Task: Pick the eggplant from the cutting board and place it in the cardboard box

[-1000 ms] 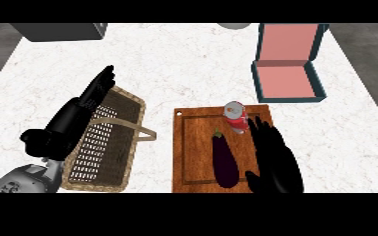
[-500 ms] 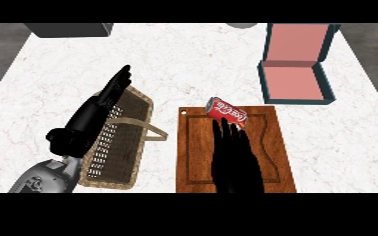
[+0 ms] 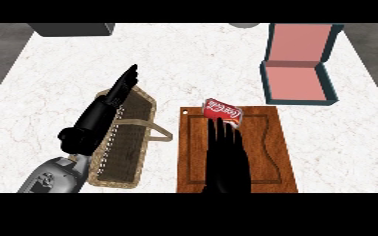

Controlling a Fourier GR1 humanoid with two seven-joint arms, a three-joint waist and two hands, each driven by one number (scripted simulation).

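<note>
The eggplant does not show; my right hand (image 3: 225, 160) lies flat over the middle of the wooden cutting board (image 3: 269, 150), where it hides whatever is beneath. Its fingers are straight and point away from me toward a red soda can (image 3: 221, 112) at the board's far edge. The open box (image 3: 295, 100), teal outside and pink inside with its lid raised, sits at the far right, well beyond the board. My left hand (image 3: 103, 112) stays open with straight fingers over the wicker basket (image 3: 140, 172) at the left.
The wicker basket with a handle (image 3: 151, 130) lies just left of the board. A dark grey object (image 3: 72, 29) stands at the far left edge of the marble counter. Bare counter lies between the board and the box.
One second ago the eggplant lay in sight left of my right hand. That hand has since slid left over it and covers it. The left hand moved right.
</note>
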